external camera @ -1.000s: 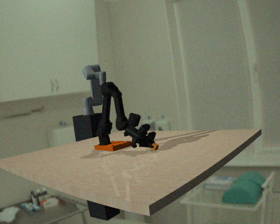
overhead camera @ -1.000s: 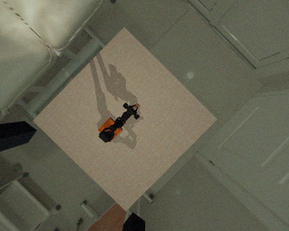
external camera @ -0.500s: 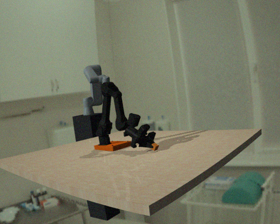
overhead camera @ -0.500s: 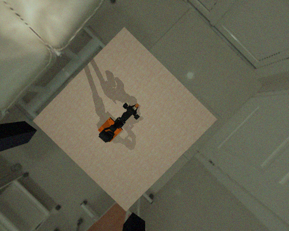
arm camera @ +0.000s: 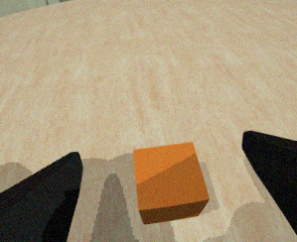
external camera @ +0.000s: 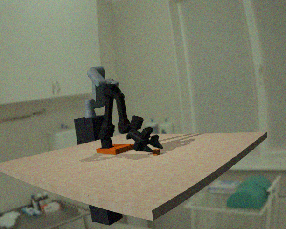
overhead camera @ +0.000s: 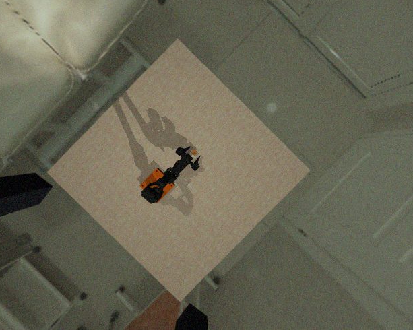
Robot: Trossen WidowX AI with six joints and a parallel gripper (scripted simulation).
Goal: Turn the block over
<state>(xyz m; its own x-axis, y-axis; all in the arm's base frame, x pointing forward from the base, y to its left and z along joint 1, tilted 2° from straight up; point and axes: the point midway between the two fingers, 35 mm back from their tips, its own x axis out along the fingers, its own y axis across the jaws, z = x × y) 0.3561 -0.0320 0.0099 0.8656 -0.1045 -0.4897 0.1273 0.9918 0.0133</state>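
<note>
The orange block [overhead camera: 194, 152] [external camera: 156, 152] [arm camera: 171, 176] sits flat on the pale wooden table [overhead camera: 243, 168] [external camera: 143, 185] [arm camera: 150, 57]. In the wrist view its top face is plain orange, half in shadow, and the narrow face toward the camera is darker. No mark shows on these faces; the underside is hidden. My gripper [overhead camera: 195, 151] [external camera: 157, 149] [arm camera: 164, 151] is open and low over the table, tilted forward. Its fingers stand on both sides of the block, with a gap on each side in the wrist view.
The arm's orange base plate [overhead camera: 153, 178] [external camera: 115, 149] lies on the table behind the gripper. A grey arm [external camera: 98, 77] on a dark pedestal [external camera: 84, 130] stands beyond the table. The arm's shadows fall across the table around the block.
</note>
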